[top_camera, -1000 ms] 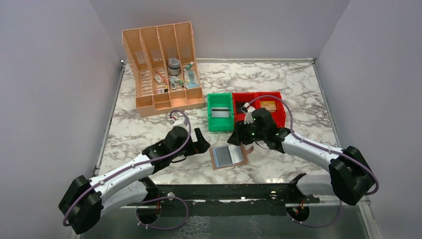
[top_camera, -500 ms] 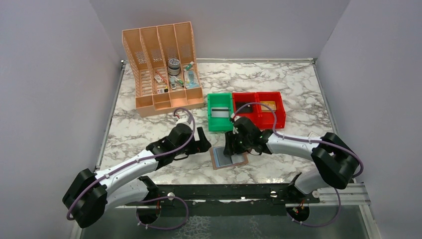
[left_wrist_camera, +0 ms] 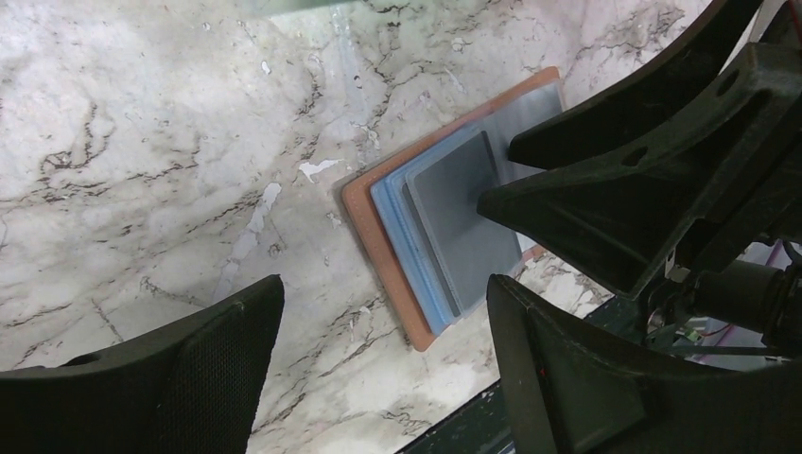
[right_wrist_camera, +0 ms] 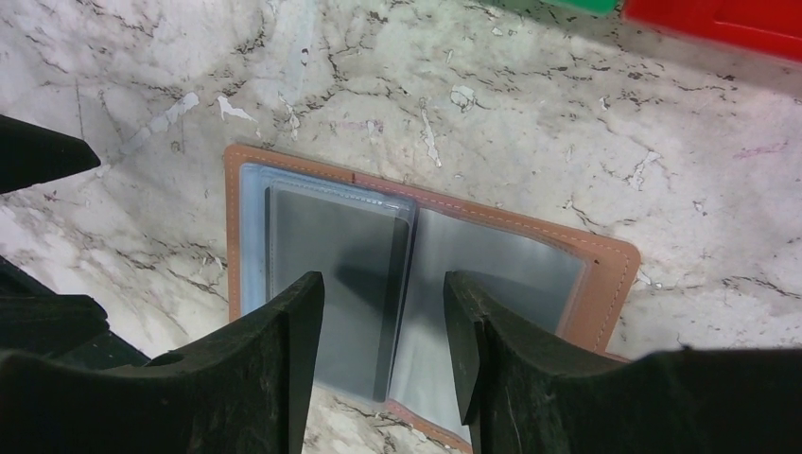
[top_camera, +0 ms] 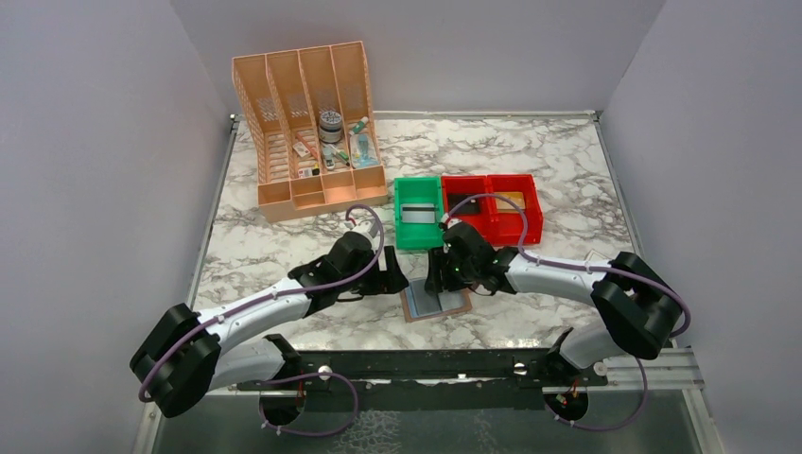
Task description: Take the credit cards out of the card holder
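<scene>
— Marbled tabletop (top_camera: 530, 180), near edge: the card holder (top_camera: 440, 305) lies open between the two arms, with a dark credit card (right_wrist_camera: 331, 255) in the pocket on the left arm's side.
— And the pincers?
— Right pincer (right_wrist_camera: 383, 317) half open, straddling the fold at that card. Left pincer (left_wrist_camera: 378, 317) wider open, beside the holder's outer edge, gripping nothing.
— What could spoil it?
— Nothing pins the holder. A pinch may catch the clear sleeve too, and the whole wallet would probably lift or skid.

Marble table (top_camera: 549, 151): card holder (top_camera: 433, 307), bins (top_camera: 465, 180), rack (top_camera: 322, 200)
</scene>
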